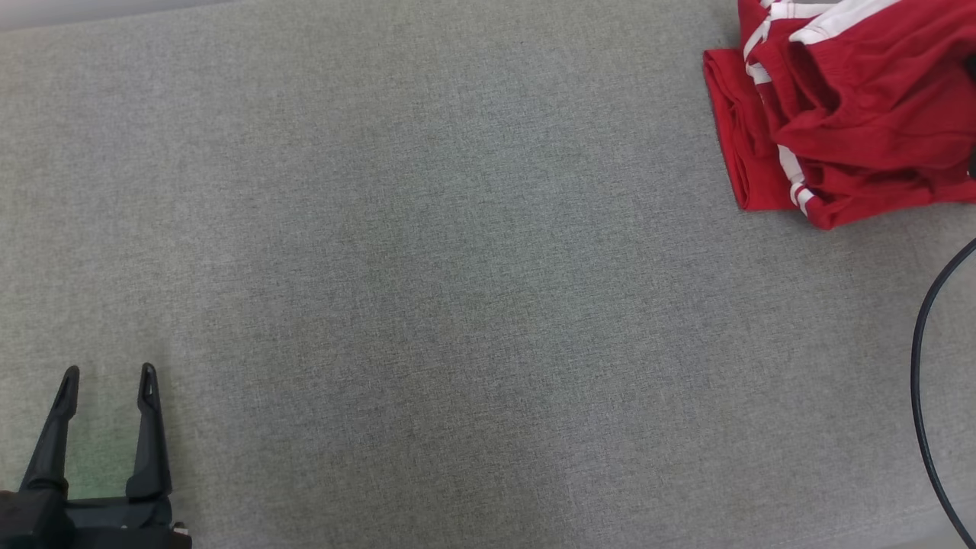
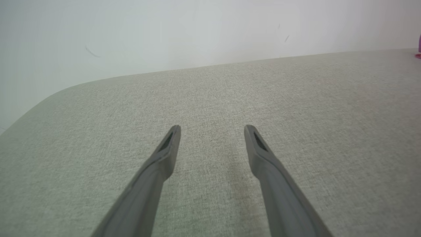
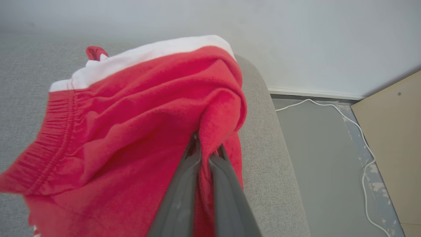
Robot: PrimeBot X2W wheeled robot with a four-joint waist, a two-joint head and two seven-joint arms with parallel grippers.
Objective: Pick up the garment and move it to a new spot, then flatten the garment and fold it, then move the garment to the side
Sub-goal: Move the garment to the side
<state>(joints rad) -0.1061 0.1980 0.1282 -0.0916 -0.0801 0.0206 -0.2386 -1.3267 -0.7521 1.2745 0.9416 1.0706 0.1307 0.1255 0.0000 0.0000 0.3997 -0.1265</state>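
Observation:
The garment (image 1: 854, 107) is red with white stripes and lies bunched at the far right of the grey table (image 1: 457, 267). In the right wrist view my right gripper (image 3: 208, 144) is shut on a fold of the garment (image 3: 131, 131), whose cloth rises in a hump around the fingertips, white band at the top. My left gripper (image 1: 108, 375) rests at the lower left of the head view, far from the cloth. Its fingers stand open over bare table with nothing between them, as my left gripper (image 2: 212, 130) also appears in its own wrist view.
A black cable (image 1: 923, 381) curves along the right edge of the head view. The table's rounded right end (image 3: 263, 115) drops off to a grey floor with a white cable (image 3: 355, 131) and a tan board (image 3: 391, 138). A white wall (image 2: 164, 33) stands behind the table.

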